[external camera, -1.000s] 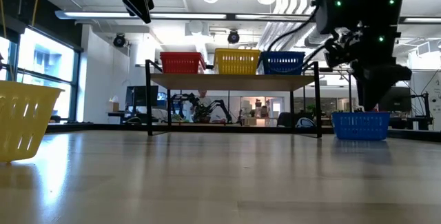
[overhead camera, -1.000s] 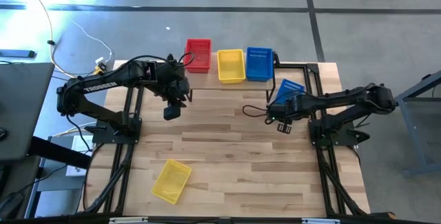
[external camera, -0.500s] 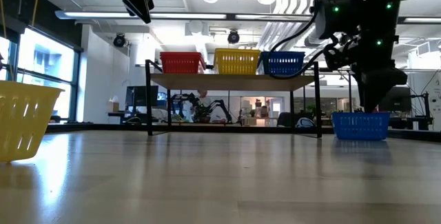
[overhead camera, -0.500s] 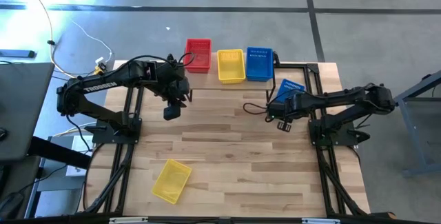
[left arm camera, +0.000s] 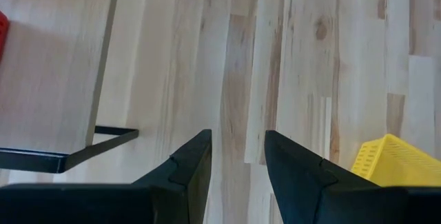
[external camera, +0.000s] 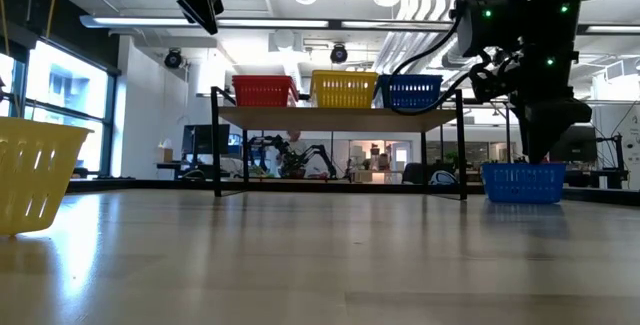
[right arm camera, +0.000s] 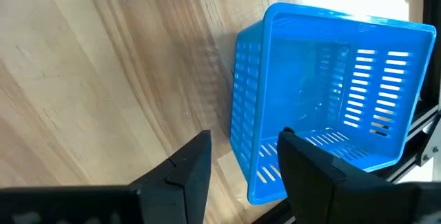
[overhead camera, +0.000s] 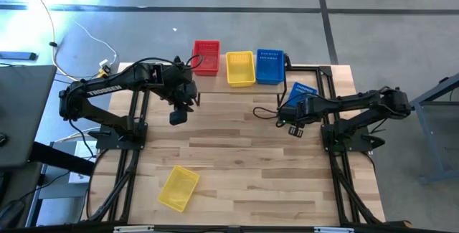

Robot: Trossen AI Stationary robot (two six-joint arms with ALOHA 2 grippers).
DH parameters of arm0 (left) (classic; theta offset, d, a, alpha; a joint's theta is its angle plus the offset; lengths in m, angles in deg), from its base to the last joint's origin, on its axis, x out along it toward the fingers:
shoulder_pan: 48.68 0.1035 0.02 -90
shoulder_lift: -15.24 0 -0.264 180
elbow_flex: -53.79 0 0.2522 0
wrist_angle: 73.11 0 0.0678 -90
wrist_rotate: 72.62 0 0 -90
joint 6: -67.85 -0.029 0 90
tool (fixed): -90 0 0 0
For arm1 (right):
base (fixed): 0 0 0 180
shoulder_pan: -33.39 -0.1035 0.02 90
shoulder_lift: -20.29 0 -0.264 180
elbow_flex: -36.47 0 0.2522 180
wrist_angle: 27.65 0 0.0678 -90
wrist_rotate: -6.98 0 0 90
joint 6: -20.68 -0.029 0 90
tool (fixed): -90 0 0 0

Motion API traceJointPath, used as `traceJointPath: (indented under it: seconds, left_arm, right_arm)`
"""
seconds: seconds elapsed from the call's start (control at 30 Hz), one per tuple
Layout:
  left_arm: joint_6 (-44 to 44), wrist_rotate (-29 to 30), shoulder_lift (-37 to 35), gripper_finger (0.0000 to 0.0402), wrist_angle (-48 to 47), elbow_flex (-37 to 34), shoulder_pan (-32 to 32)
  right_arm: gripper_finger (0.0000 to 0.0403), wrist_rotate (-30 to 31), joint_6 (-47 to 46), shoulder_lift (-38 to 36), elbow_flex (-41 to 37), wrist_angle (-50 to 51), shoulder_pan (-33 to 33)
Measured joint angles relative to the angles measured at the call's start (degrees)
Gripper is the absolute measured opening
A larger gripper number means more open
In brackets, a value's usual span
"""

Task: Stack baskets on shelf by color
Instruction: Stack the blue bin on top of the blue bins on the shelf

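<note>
Right tool (right arm camera: 238, 165): fingers spread, holding nothing, poised just above the near wall of a loose blue basket (right arm camera: 331, 93) on the worktop (overhead camera: 237, 161) beside the shelf (external camera: 340, 117).
Left tool (left arm camera: 238, 158): fingers spread, empty, raised over bare worktop.
Shelf: red, yellow, blue baskets.
Yellow basket (overhead camera: 178, 188): worktop, front-left.

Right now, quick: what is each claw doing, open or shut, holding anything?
Left claw: open, empty, above bare tabletop beside the shelf.
Right claw: open, empty, over the near wall of the blue basket on the tabletop.
</note>
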Motion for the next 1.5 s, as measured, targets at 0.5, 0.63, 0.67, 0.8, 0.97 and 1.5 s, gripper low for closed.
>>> traceJointPath:
  seconds: [0.5,0.63,0.67,0.8,0.97,1.5]
  left_arm:
    - [-4.8,0.0,0.0,0.0124,0.1,0.0,0.0]
    - [-4.9,0.0,0.0,0.0124,0.1,0.0,0.0]
    - [-4.9,0.0,0.0,0.0124,0.1,0.0,0.0]
    - [-5.2,0.0,0.0,0.0124,0.1,0.0,0.0]
    - [-6.4,0.0,0.0,0.0124,0.1,0.0,0.0]
    - [-6.4,0.0,0.0,0.0124,0.0,0.0,0.1]
  right_arm:
    - [0.0151,-2.7,2.0,0.0,0.0,-1.4,5.2]
    - [0.0151,-3.3,4.1,0.0,0.0,-2.5,7.3]
    - [0.0151,-4.4,4.8,0.0,0.0,-3.1,7.7]
    - [0.0151,-5.8,6.1,0.8,0.0,-4.0,8.0]
    - [0.0151,-6.3,6.2,5.1,0.0,-4.2,8.0]
    - [0.0016,-2.5,-0.2,9.6,5.0,0.7,7.8]
